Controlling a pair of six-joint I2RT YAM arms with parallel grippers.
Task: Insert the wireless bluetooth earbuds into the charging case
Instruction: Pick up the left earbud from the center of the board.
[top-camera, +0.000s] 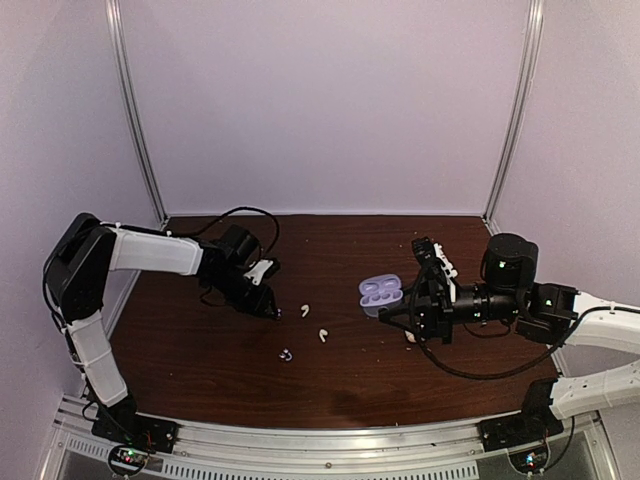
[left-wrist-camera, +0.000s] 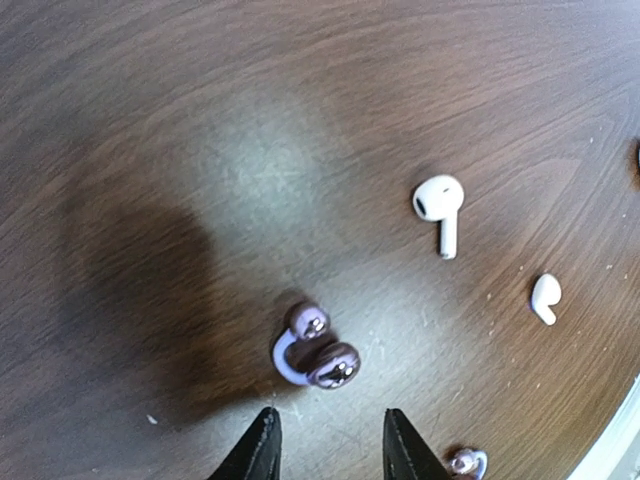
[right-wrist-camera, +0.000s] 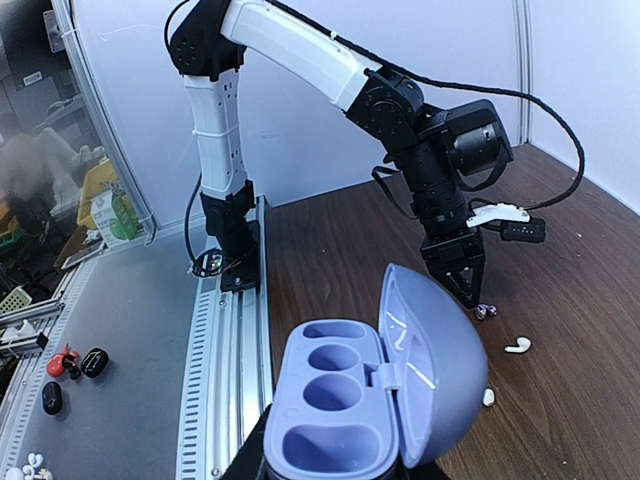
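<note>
Purple clip earbud (left-wrist-camera: 318, 352) is lying just ahead of the left gripper (left-wrist-camera: 330, 414), which is hovering narrowly parted, empty, probably needing centring.

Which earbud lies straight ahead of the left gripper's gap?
The purple looped earbud, centred just ahead of the left gripper. The other purple earbud sits off to one side at the frame edge; the two white earbuds lie farther off.

Table (top-camera: 200, 385): dark brown wood-grain top. Lying on it:
- white short-stemmed plastic earbud (left-wrist-camera: 440, 207)
- second white stemmed earbud (left-wrist-camera: 545, 297), near the first
- rounded bluish-purple earbud (left-wrist-camera: 315, 352)
- second bluish-purple earbud (left-wrist-camera: 466, 462), partly cut off at the view's edge
</note>
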